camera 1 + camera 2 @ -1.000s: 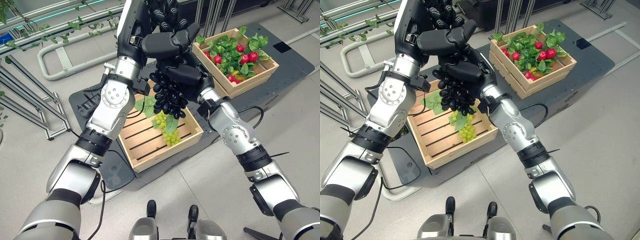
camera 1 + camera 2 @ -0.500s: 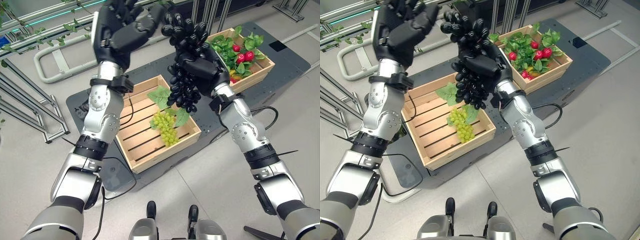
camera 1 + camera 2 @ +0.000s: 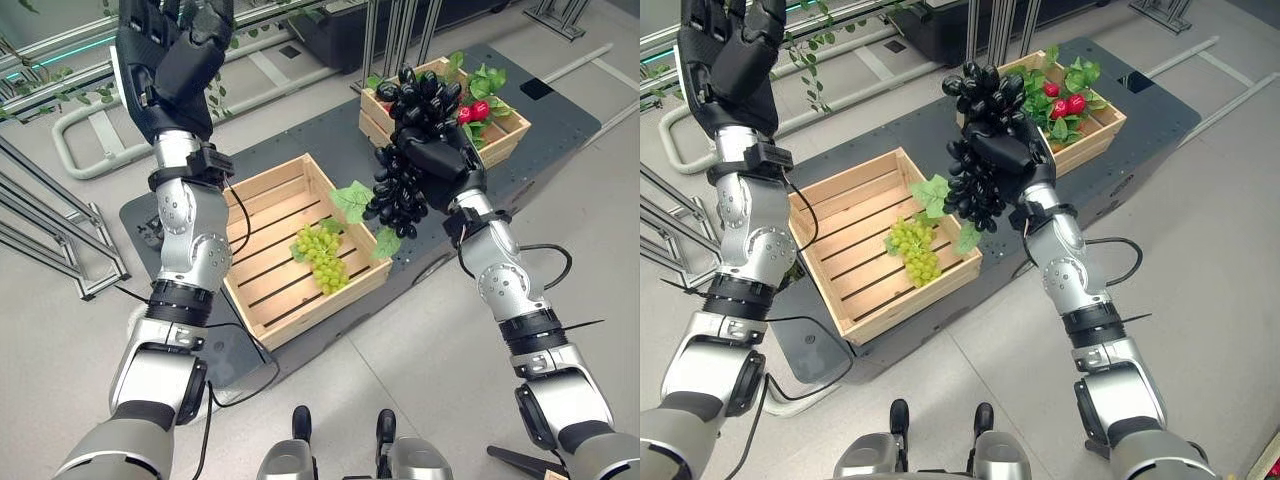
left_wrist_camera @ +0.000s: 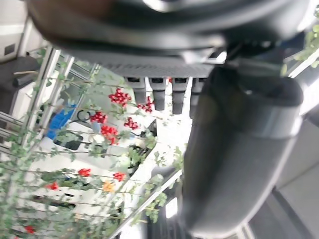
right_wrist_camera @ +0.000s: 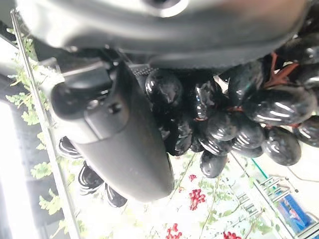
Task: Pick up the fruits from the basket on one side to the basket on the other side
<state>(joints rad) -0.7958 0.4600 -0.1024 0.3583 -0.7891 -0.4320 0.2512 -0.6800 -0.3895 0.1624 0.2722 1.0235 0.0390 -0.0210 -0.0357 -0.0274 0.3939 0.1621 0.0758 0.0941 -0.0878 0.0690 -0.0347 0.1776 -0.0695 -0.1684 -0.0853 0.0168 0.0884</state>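
Note:
My right hand (image 3: pixel 437 158) is shut on a bunch of black grapes (image 3: pixel 400 195) with green leaves, held in the air between the two wooden crates. In the right wrist view the thumb (image 5: pixel 114 134) presses against the black grapes (image 5: pixel 219 114). A bunch of green grapes (image 3: pixel 322 255) lies in the near slatted crate (image 3: pixel 270 300). The far crate (image 3: pixel 500 135) holds red fruits (image 3: pixel 475 110) among green leaves. My left hand (image 3: pixel 165 55) is raised high at the upper left, fingers straight, holding nothing; its thumb (image 4: pixel 234 159) shows in the left wrist view.
Both crates stand on a dark grey platform (image 3: pixel 560 130) on the floor. Metal rails and a white tubular frame (image 3: pixel 90 160) with vine leaves lie behind at the left. Metal posts (image 3: pixel 395 30) stand behind the far crate.
My right hand has carried the black grapes rightward, toward the far crate. My left hand has drawn away to the upper left. The view has shifted a little.

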